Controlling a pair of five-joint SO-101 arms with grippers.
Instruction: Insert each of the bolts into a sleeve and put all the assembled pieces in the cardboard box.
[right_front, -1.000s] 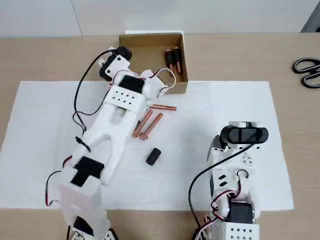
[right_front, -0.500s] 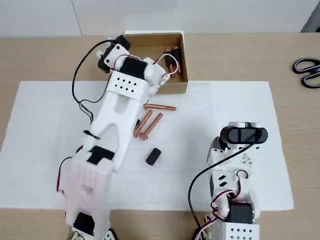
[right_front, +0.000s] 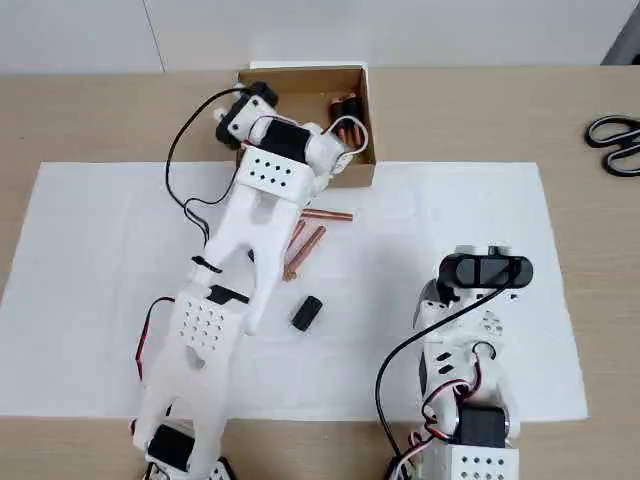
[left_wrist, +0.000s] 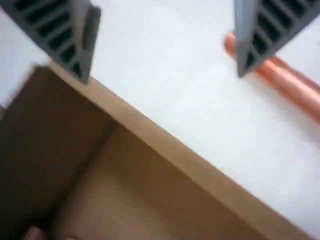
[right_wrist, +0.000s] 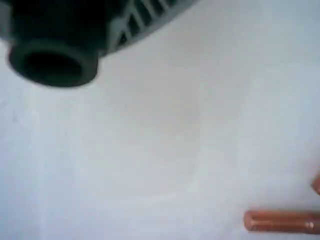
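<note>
Some finished pieces (right_front: 345, 115) already lie in the cardboard box (right_front: 305, 95) at top centre, so part of the job looks done. The left tool (left_wrist: 162, 70) hangs over the box's near wall, jaws apart and empty. Three bare bolts (right_front: 312, 243) wait on the white paper (right_front: 100, 250) mid-frame, with a loose sleeve (right_front: 307, 313) just below them. At lower right, the right tool (right_wrist: 100, 35) looks clamped on a held sleeve (right_wrist: 52, 60). The left arm stretches right beside the bolts, crowding them. Scissors (right_front: 615, 145) sit at far right on the counter (right_front: 560, 110).
</note>
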